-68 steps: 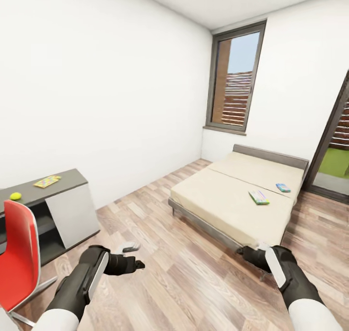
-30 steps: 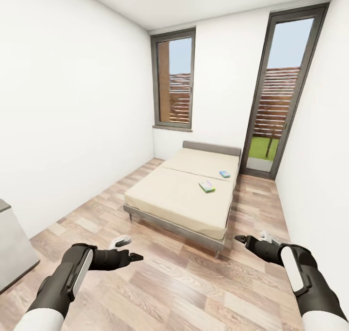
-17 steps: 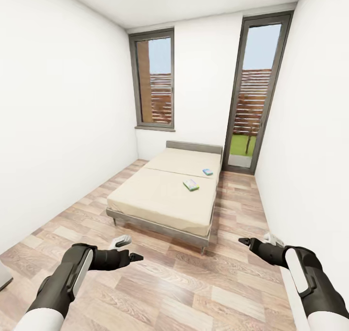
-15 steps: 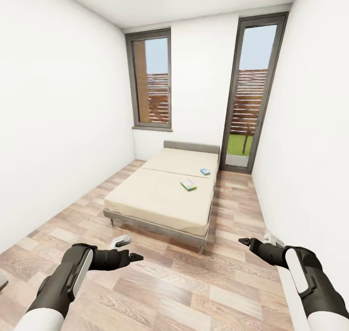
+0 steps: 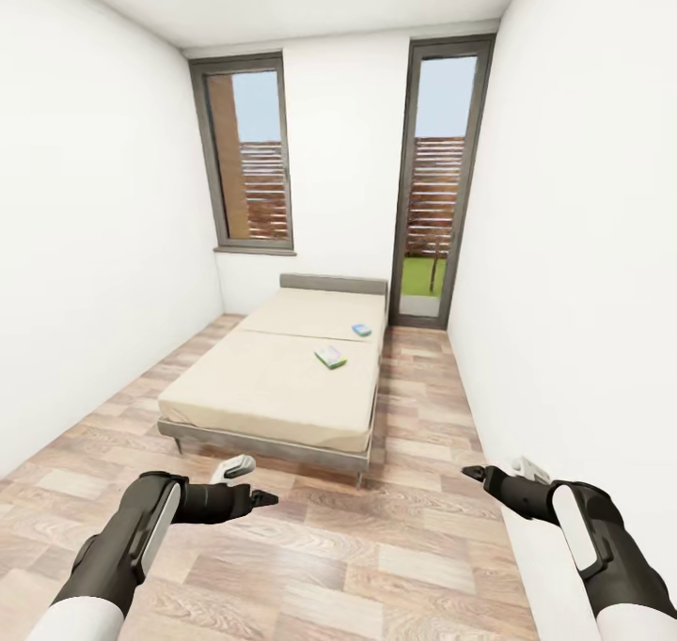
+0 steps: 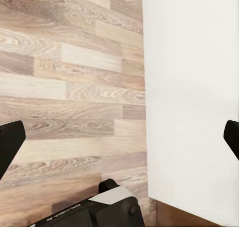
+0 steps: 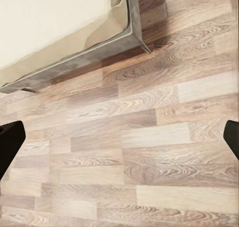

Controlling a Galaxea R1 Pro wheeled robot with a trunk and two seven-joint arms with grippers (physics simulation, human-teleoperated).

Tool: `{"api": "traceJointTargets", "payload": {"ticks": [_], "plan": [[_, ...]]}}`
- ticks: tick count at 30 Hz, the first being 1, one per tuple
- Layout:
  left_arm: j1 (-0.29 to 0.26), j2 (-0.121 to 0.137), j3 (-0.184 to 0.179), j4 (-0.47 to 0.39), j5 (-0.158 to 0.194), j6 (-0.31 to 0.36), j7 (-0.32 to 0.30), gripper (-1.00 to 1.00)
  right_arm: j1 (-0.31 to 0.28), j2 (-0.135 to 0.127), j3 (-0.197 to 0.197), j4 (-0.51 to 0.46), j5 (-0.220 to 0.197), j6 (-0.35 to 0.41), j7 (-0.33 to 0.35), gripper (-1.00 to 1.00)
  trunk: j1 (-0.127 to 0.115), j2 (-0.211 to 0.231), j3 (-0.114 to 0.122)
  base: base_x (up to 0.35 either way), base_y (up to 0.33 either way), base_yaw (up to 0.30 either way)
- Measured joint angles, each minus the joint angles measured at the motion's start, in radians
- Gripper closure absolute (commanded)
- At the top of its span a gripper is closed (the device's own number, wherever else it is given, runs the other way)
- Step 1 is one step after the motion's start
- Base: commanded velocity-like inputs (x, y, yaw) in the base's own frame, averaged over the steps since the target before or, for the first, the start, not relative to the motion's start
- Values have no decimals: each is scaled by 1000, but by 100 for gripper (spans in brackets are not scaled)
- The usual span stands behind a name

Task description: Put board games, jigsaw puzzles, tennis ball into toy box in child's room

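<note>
Bed [image 5: 282, 383] lies ahead of me, its long axis running away toward the window wall, headboard [image 5: 333, 284] at the far end. On its mattress, right of centre, the green board game [image 5: 330, 357] lies skewed; the blue one [image 5: 361, 330] sits nearer the headboard. My left gripper [image 5: 246, 484] and right gripper [image 5: 496, 473] are spread wide, holding nothing.

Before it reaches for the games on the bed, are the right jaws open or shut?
Open. In the right wrist view the two fingertips sit at opposite edges, with bare floor between and nothing held.
</note>
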Motion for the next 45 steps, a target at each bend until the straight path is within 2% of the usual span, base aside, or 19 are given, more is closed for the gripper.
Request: {"api": "traceJointTargets", "payload": {"ticks": [10, 22, 45], "plan": [[1, 0, -1, 0, 0, 0, 0, -100, 0, 4, 4, 0, 11, -7, 0, -100, 0, 0, 0, 0, 0, -140], [2, 0, 1, 1, -1, -2, 1, -100, 0, 7, 26, 18, 17, -84, -4, -100, 0, 0, 0, 14, 17, -13], [2, -1, -2, 1, -6, -5, 5, -100, 0, 11, 36, 27, 16, -92, 1, -100, 0, 0, 0, 193, 79, 0]]}}
